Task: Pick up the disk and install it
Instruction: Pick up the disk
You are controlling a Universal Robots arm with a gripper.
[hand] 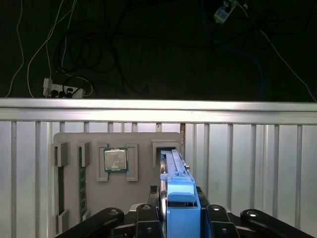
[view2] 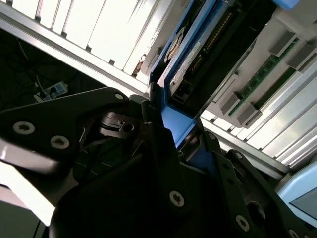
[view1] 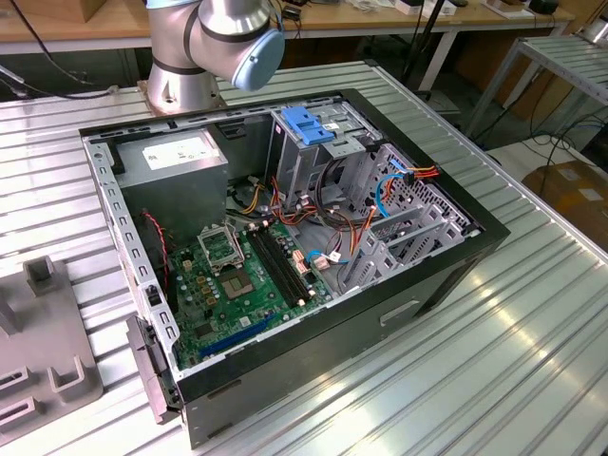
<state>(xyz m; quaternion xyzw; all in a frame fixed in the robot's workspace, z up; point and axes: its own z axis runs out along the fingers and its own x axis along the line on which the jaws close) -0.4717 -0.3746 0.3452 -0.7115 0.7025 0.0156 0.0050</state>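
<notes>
The pick-up step is in hand and the install is not yet begun. In both wrist views the end effector (hand: pixel 179 213) is clamped on the disk (hand: pixel 173 168), its fingers (hand: pixel 146 215) pressed on either side of the light blue carrier rail. The disk stands on edge at its slot in the grey tray (hand: pixel 143 141), beside a processor chip (hand: pixel 116 160) and memory sticks (hand: pixel 81 181). Whether it has left the slot I cannot tell. Getting it free seems to call for a straight pull along the slot walls, with the hold kept firm on the thin rail. The install then needs it brought to the drive cage (view1: pixel 304 161) inside the open computer case (view1: pixel 380 313). The arm (view1: pixel 218 38) rises from its base on the ribbed desk (view1: pixel 532 361) behind the case. The wrist points down at the tray, close to the desk's edge, with cables on the dark floor beyond.
</notes>
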